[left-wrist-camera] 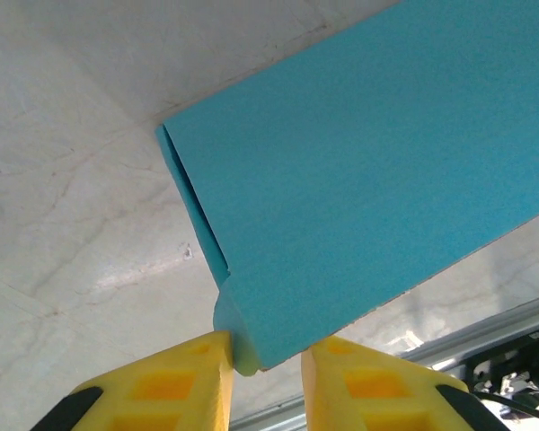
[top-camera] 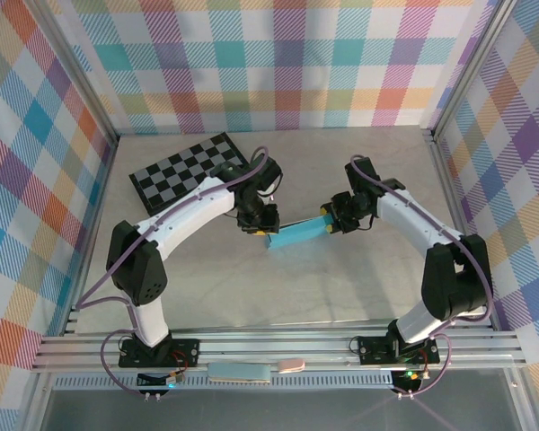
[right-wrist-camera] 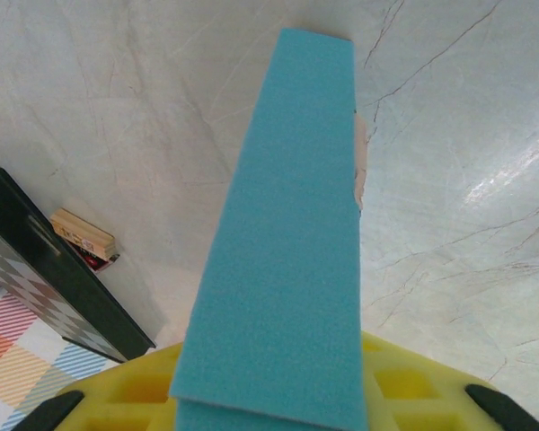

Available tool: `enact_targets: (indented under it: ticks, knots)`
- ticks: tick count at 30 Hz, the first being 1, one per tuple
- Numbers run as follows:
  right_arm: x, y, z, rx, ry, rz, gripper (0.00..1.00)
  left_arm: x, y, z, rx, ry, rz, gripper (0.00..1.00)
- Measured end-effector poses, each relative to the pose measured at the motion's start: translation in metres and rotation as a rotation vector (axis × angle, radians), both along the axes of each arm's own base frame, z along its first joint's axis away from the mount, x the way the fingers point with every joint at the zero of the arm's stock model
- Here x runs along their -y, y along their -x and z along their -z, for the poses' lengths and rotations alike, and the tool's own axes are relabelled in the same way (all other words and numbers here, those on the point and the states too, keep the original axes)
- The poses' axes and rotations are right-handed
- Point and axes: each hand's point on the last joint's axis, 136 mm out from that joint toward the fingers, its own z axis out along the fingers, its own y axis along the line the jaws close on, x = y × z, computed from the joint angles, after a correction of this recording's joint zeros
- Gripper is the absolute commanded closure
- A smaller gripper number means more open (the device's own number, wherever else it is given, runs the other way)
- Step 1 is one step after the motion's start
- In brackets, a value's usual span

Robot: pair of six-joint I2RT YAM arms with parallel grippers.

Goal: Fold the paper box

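As right jaws clasp it, paper box (top-camera: 298, 235)

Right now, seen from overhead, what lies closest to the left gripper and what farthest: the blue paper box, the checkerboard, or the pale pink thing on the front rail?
1. paper box: its corner sits between the left gripper fingers, the rest stretching right.
2. checkerboard: behind the gripper, to the left.
3. pale pink thing: farthest, on the front rail.

No writing, label, brand, number or sign can be read anywhere: the paper box (top-camera: 298, 236) is plain turquoise card, and the checkerboard (top-camera: 187, 171) shows bare squares
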Motion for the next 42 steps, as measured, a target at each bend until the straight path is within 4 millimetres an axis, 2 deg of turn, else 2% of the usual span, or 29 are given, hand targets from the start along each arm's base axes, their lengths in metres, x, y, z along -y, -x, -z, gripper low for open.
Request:
enact_targets:
  ticks: [3, 12, 28, 42]
  knots:
    - [0.0, -0.001, 0.0, -0.003, 0.0, 0.003, 0.69, -0.001, -0.002, 0.0, 0.02, -0.007, 0.017, 0.79]
    - [0.0, -0.002, 0.0, -0.012, -0.003, 0.02, 0.71, 0.001, -0.005, 0.0, 0.035, -0.003, -0.001, 1.0]
    - [-0.001, -0.005, 0.0, -0.035, -0.005, 0.049, 0.73, -0.001, -0.015, -0.005, -0.027, -0.004, -0.12, 1.0]
    - [-0.001, -0.006, 0.0, -0.037, -0.006, 0.046, 0.73, 0.004, -0.01, -0.002, -0.171, 0.099, -0.232, 1.0]
